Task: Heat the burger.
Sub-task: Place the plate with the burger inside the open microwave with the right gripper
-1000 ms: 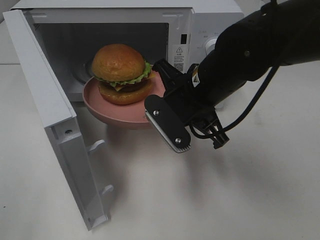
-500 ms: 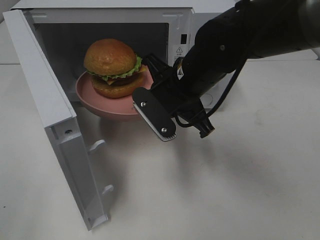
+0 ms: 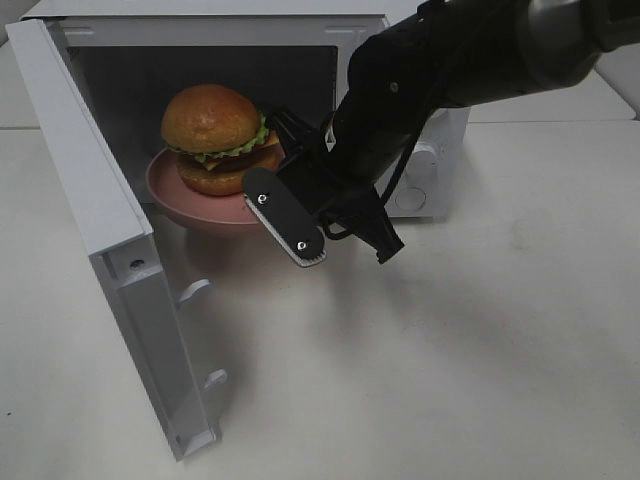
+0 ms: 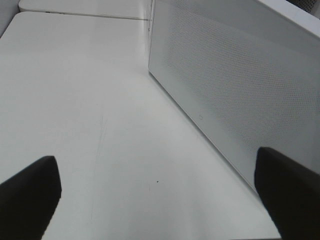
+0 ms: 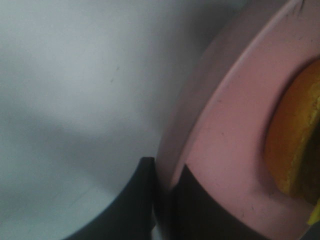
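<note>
One burger, one pink plate, one white microwave with its single door swung fully open, and two arms: that is the count we make on the white table. The burger sits upright in the middle of the plate, and the plate is in the mouth of the oven cavity, clear of the table. We cannot tell whether it is resting on the oven floor.

The right gripper reaches in from the control-panel side. Its fingers stand narrow, pinched on the plate's near rim, one above the rim and one below. The wrist view shows that rim wedged between the two dark pads, with the bun's orange edge just beyond. The burger itself is untouched by the gripper.

The left gripper is seen only in its own wrist view. There its two dark fingertips are spread wide with nothing between them, above bare table beside the microwave's open door.
</note>
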